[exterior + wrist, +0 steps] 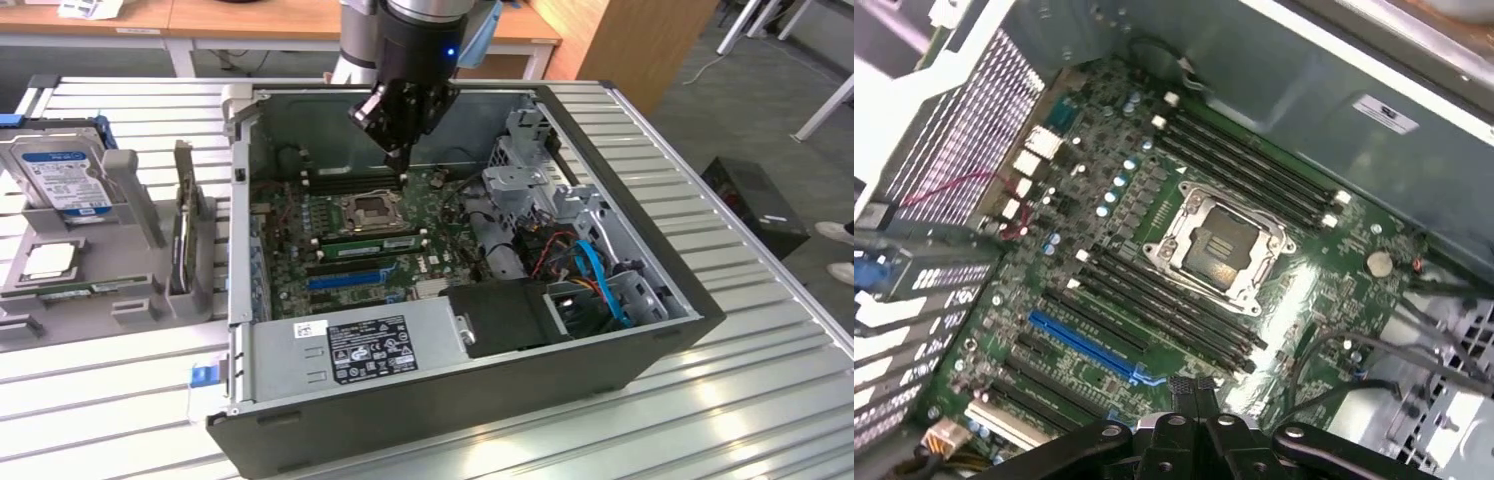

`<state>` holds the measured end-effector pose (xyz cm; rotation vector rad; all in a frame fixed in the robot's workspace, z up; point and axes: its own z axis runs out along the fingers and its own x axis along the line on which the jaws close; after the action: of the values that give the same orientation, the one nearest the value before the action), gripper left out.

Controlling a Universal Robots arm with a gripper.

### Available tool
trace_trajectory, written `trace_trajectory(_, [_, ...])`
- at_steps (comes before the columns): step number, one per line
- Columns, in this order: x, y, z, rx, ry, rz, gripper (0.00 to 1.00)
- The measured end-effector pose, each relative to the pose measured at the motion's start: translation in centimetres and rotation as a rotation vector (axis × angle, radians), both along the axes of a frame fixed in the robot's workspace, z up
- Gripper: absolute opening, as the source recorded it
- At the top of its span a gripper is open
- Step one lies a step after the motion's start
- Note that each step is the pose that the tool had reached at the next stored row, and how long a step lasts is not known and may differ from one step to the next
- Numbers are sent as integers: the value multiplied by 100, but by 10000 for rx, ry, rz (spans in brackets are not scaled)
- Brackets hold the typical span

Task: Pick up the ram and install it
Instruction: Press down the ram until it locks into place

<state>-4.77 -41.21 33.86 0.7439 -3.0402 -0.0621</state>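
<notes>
In the exterior view, the black gripper hangs inside the open grey computer case on the ribbed metal worktop, its fingers pressed together over the black memory slots behind the silver processor socket; a long, thin green ram stick sits in a slot just in front of that socket. In the wrist view, the closed gripper holds nothing above the green motherboard, near the blue expansion slot.

Arm came down from the top center of the exterior view, gripper shut tight, pointing downward.
</notes>
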Motion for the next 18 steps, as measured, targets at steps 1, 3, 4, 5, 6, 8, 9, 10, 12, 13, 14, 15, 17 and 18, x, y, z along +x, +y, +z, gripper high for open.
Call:
trace_trajectory(1, [0,0,0,0,0,-139,10])
trace_trajectory(3, [0,0,0,0,0,-417,10])
trace_trajectory(4, [0,0,-1,0,0,-555,10])
trace_trajectory(5, [0,0,-1,0,0,-692,10])
trace_trajectory(6, [0,0,-1,0,0,-827,10])
trace_trajectory(8, [0,0,-1,0,-1,-1105,10])
trace_trajectory(9, [0,0,-2,0,0,-1238,10])
trace_trajectory(10, [0,0,-2,0,0,-1368,10])
trace_trajectory(12, [0,0,-2,0,0,-1625,10])
trace_trajectory(13, [0,0,-2,0,0,-1749,10])
trace_trajectory(14, [0,0,-2,-1,0,-1874,10])
trace_trajectory(15, [0,0,-3,0,0,-2006,10])
trace_trajectory(17, [0,0,-3,0,0,-2245,10])
trace_trajectory(18, [0,0,-3,0,0,-2361,10])
